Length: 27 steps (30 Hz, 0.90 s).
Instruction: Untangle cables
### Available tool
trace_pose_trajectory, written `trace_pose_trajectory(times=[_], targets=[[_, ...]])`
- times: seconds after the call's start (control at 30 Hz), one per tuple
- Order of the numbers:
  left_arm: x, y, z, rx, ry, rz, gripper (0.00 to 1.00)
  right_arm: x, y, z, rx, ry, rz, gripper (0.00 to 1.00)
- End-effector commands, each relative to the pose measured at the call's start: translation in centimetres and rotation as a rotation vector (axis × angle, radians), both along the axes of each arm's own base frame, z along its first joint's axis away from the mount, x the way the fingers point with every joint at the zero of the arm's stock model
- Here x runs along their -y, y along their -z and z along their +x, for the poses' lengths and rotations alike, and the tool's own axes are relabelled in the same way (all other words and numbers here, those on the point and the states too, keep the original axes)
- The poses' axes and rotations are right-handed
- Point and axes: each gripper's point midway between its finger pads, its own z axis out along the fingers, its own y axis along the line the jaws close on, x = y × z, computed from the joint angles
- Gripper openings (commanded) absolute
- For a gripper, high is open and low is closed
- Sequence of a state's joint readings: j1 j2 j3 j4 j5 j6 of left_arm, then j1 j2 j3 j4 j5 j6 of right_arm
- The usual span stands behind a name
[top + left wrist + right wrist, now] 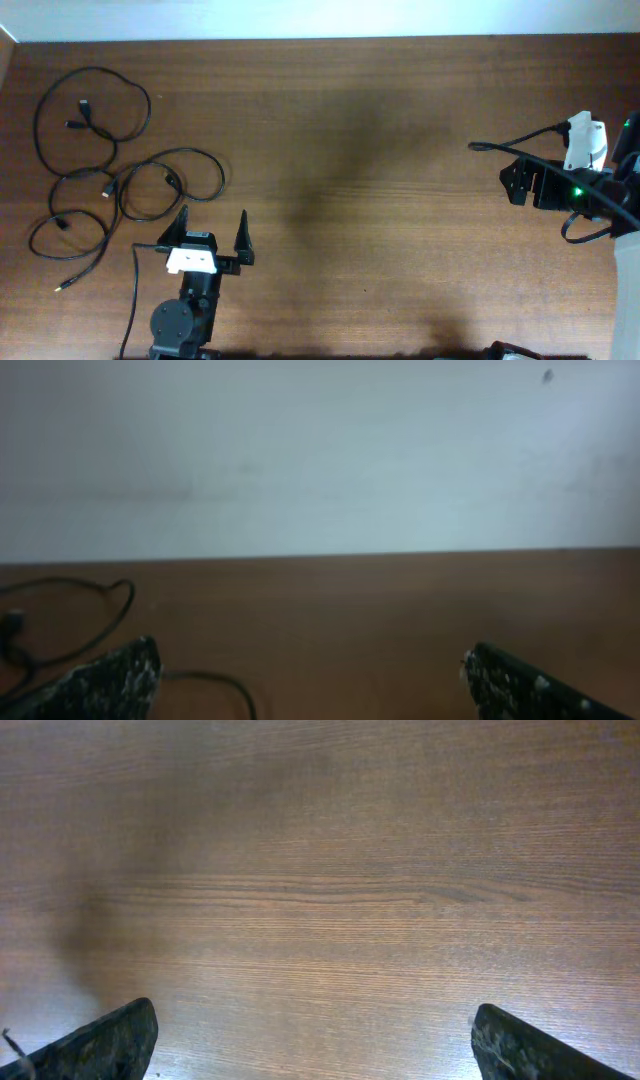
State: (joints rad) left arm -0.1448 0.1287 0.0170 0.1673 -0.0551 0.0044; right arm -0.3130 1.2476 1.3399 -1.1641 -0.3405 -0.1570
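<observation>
We see a brown wooden table (380,150) that fills the overhead view, with a white wall (320,450) behind its far edge in the left wrist view.

The left arm (182,318) sits at the near edge and reaches forward. Its wrist is roughly level, so its camera looks across the tabletop toward the wall. The right arm (572,188) comes in from the right edge with its wrist pitched down, so its camera looks straight at bare wood.

The left gripper (212,220) has its fingers spread wide and holds nothing. It sits well above the table, just right of the nearest loop. The right gripper (310,1015) is also spread wide and holds nothing, well apart from the task items.

The cables (110,180) lie flat on the far left of the table in several loose, overlapping black loops, touched by neither arm. One loop shows at the left of the left wrist view. A small gold plug end (62,287) lies at the lower left of the pile.
</observation>
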Motion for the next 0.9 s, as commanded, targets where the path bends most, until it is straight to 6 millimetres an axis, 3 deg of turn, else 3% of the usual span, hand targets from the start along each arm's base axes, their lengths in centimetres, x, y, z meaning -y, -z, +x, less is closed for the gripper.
trace_pose_trajectory(times=[0.0,0.17,0.27,0.87], targets=[[-0.7,0.6,-0.3,-0.008,-0.024,0.041,0.99,-0.2,-0.6,0.2,0.017,-0.011,-0.002,0.99],[-1.1,3.7,-0.7,-0.128,-0.037,0.086,0.99,-0.2,-0.6,0.2,0.017,-0.011,-0.002,0.99],[-0.8,3.8,-0.7,-0.125,-0.019,0.149,0.99,-0.2,-0.6,0.2,0.017,-0.011,-0.002,0.99],[-0.8,3.7,-0.7,-0.124,-0.019,0.148,0.99,-0.2,-0.6,0.2,0.017,-0.011,-0.002,0.99]])
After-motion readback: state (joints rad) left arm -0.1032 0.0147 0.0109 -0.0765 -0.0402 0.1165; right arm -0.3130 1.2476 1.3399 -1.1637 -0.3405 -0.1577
